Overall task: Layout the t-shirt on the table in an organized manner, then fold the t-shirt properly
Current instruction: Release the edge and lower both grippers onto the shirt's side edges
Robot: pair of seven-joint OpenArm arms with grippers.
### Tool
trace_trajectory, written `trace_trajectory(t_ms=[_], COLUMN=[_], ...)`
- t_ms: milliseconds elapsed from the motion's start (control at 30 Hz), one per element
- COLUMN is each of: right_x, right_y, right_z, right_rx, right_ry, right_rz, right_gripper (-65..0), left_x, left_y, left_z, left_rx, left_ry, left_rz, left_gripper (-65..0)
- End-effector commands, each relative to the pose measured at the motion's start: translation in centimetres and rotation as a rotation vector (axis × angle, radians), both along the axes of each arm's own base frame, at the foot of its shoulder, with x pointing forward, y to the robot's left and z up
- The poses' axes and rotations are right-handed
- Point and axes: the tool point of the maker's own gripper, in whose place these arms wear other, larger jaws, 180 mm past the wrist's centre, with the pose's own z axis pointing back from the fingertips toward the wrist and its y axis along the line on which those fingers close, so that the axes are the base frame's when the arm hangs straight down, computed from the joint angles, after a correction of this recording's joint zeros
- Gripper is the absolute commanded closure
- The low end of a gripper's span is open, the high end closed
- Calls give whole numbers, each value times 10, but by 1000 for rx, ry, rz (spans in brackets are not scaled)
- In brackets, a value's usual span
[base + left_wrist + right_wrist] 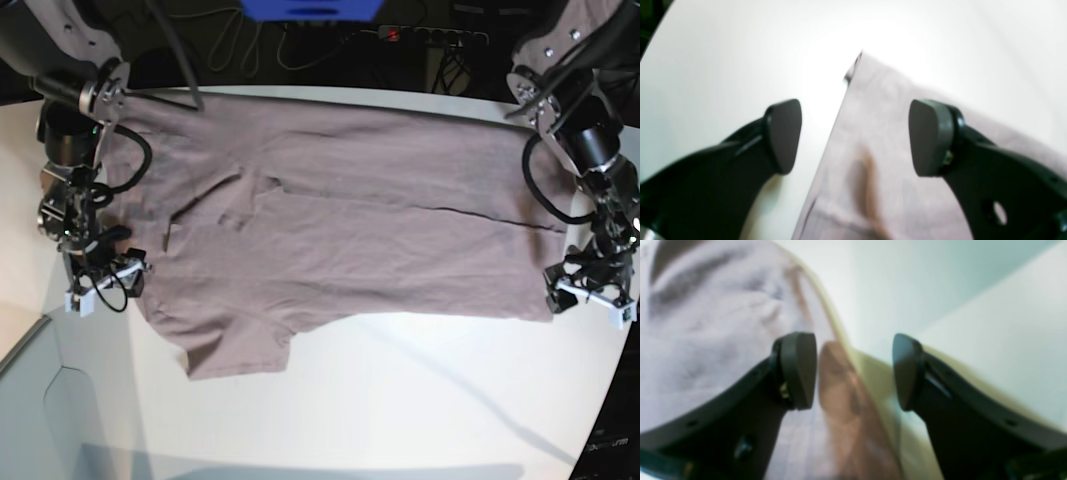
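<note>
Shirt: the t-shirt lies spread out on the white tabletop, mostly flat, with a few wrinkles and one sleeve poking toward the near edge.

Long way: the shirt runs side to side across the tabletop, from one arm to the other.

Left gripper: its jaws are wide open and hold nothing. It hangs right over one end edge of the shirt, with one pad above the cloth and the other above bare tabletop.

Right gripper: its jaws are open too, and empty. It sits at the other end of the shirt, with the cloth edge running between the two pads.

Which arm is nearer: both look about the same, each at its own end, so I can't pick one.

Next move, my guess: each gripper only needs to go down and pinch the edge under it, then pull or lift.
</note>
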Motion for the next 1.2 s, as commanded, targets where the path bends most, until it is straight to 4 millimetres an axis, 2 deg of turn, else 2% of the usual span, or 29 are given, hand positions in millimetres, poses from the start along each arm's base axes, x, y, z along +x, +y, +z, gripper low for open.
trace_trajectory(t_ms=[0, 67, 367, 500, 600, 733, 833, 1000, 1167], right_x=[4, -5, -15, -23, -25, -27, -34, -35, -36], right_y=[-8, -6, 26, 27, 28, 27, 27, 27, 25], right_z=[7, -2, -19, -25, -27, -28, -34, -34, -34], right_rx=[-14, -9, -55, -53, -53, -54, -53, -53, -55], right_ry=[-7, 9, 66, 83, 88, 91, 106, 108, 109], right_rz=[1, 1, 138, 141, 142, 142, 142, 142, 140], right_gripper=[-365, -365, -365, -363, -363, -363, -363, -362, -361], left_x=[8, 13, 22, 22, 19, 18, 25, 27, 19], left_y=[10, 9, -8, -12, -4, 8, 7, -5, -20], left_z=[14, 11, -27, -36, -38, -35, -30, -34, -49], left_rx=[30, 42, -36, -65, -44, -25, -29, 7, 28], left_ry=[-44, -52, -44, -62, -54, -51, -64, -33, 12], left_rz=[8, 4, -9, 5, 55, 81, 82, 15, -45], left_gripper=[-482, -482, -482, -482, -481, -481, -481, -480, -477])
